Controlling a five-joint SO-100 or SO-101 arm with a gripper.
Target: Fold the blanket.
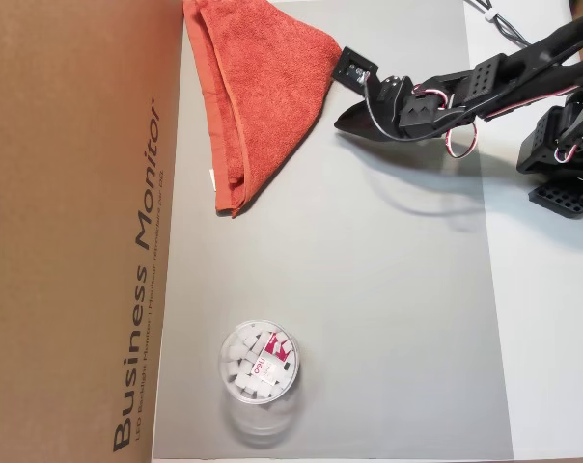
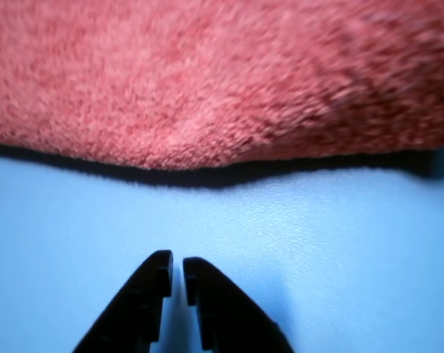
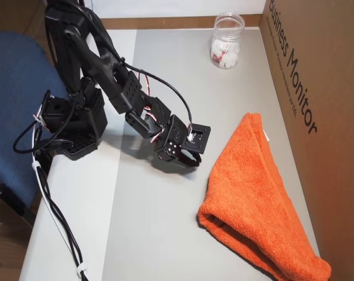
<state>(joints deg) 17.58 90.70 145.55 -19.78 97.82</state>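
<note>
Orange-red terry-cloth blanket [image 1: 263, 92], thick and looped in texture, lies folded over into a long tapering wedge on the smooth grey mat [image 1: 369, 318] that covers the table, hard against the mat's edge beside the brown cardboard box [image 1: 69, 231] printed "Business Monitor". In an overhead view the hemmed borders run doubled along the box side and a small white tag [image 1: 211, 179] peeks out near the narrow tip; in another overhead view the blanket [image 3: 259, 193] shows its rounded, puffy fold facing the arm and its layered open end near the mat's corner. The black plastic two-finger gripper [image 1: 342, 122] sits low over the mat just beside the blanket's folded edge, apart from it. The wrist view gives what the others cannot: the fuzzy pile of the blanket [image 2: 222, 73] filling the upper half, a dark shadow under its lip, and the gripper [image 2: 178, 273] with its fingertips drawn nearly together, only a thin slit between them, grasping nothing. A clear round plastic cup [image 1: 259, 362] filled with small white blocks and a red-and-white label stands well apart, toward the opposite end of the mat; one overhead view looks straight into it, the other shows its transparent wall [image 3: 227, 41]. Both overhead views show the arm's black base [image 3: 71, 126] and cables, and only the second a blue chair seat [image 3: 13, 105] beyond the table edge.
</note>
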